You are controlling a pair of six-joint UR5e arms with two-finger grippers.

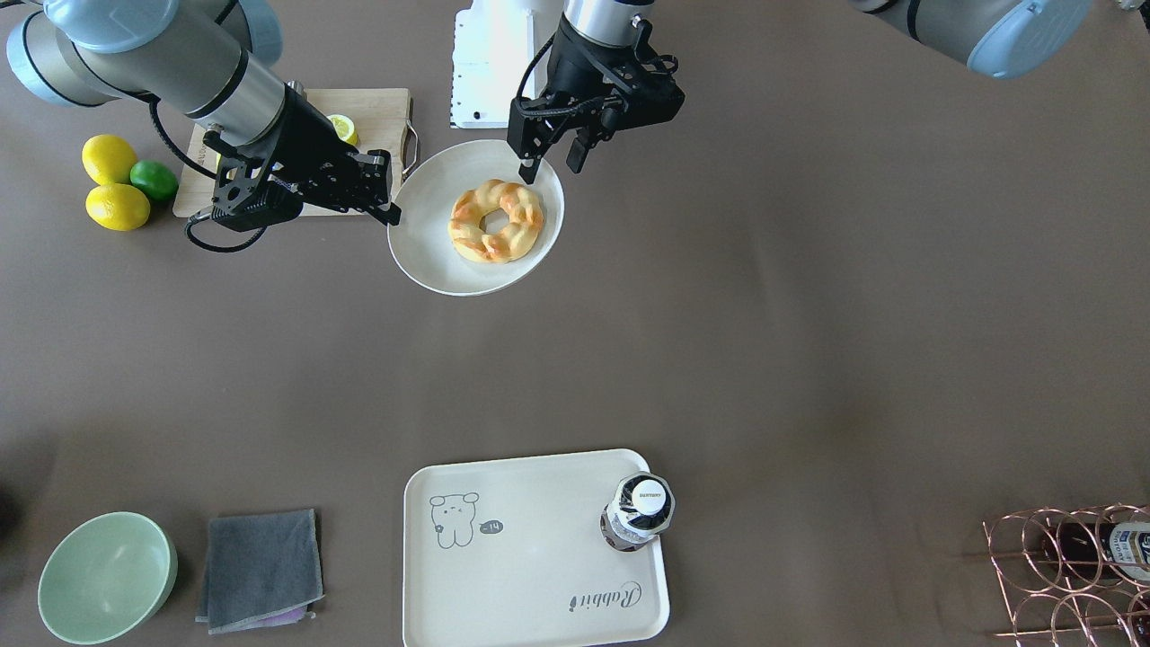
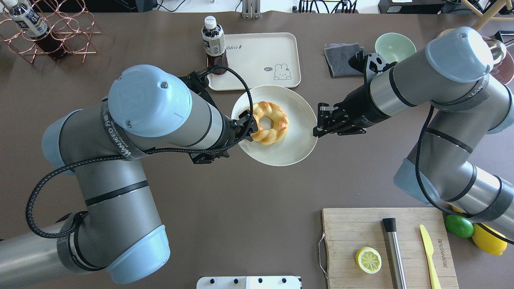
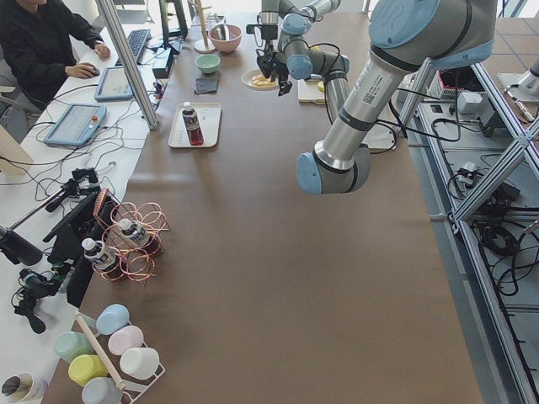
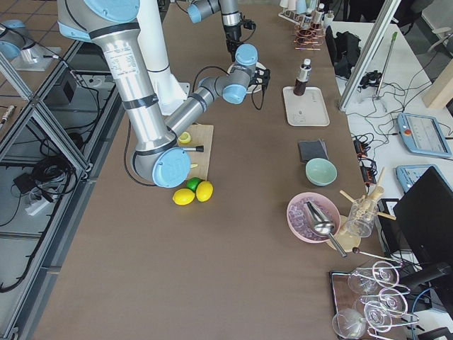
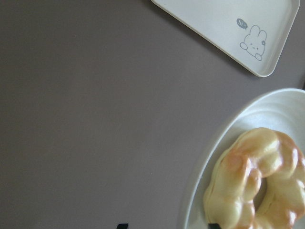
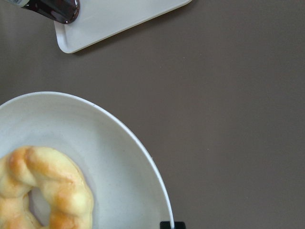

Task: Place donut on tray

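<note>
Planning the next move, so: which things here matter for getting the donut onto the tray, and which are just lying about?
In the job: donut, white plate under it, tray, left tool open by the donut.
Lying about: bottle on the tray, cutting board, lemon half, green bowl, grey cloth.

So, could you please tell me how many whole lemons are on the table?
2. Both lie next to the lime, off the cutting board's end: one lemon nearer the robot, the other lemon farther. The board also holds a lemon half.
</note>
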